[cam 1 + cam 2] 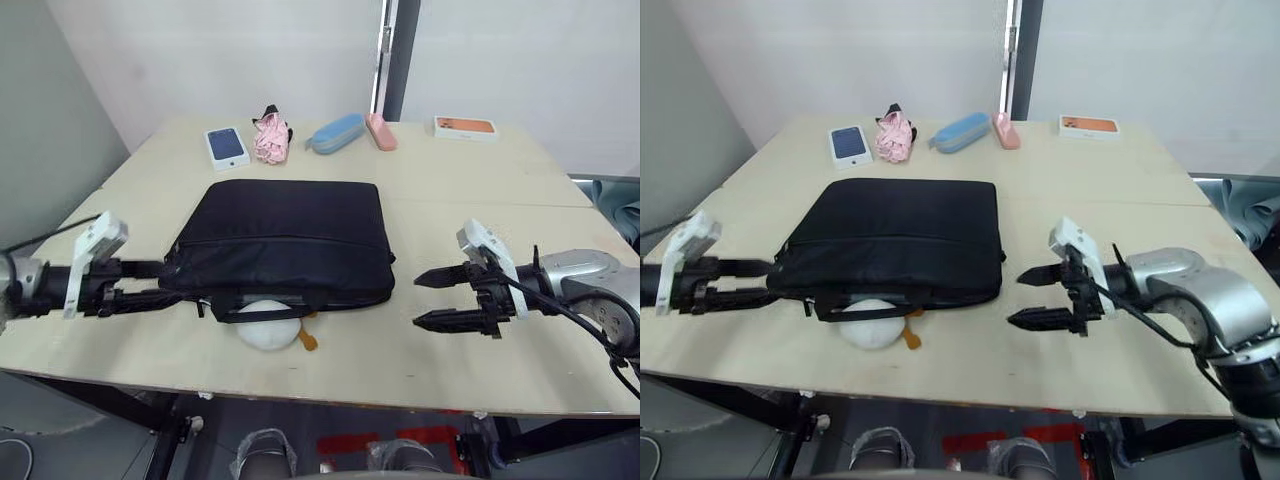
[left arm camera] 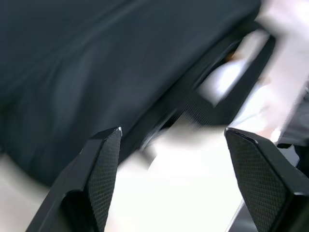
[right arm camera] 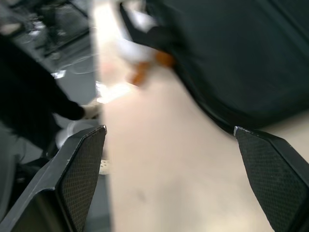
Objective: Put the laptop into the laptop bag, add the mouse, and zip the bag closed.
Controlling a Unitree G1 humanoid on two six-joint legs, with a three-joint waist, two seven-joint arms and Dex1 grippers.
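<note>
Left pincer [image 1: 150, 285] spread wide at the laptop bag [image 1: 285, 240] corner, right pincer [image 1: 428, 298] spread too, bag just beyond its tips — I steady the corner, then seek the zipper.

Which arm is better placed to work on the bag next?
Left. The left end effector is open at the laptop bag's near left corner; the right end effector hangs open, apart from it.
</note>
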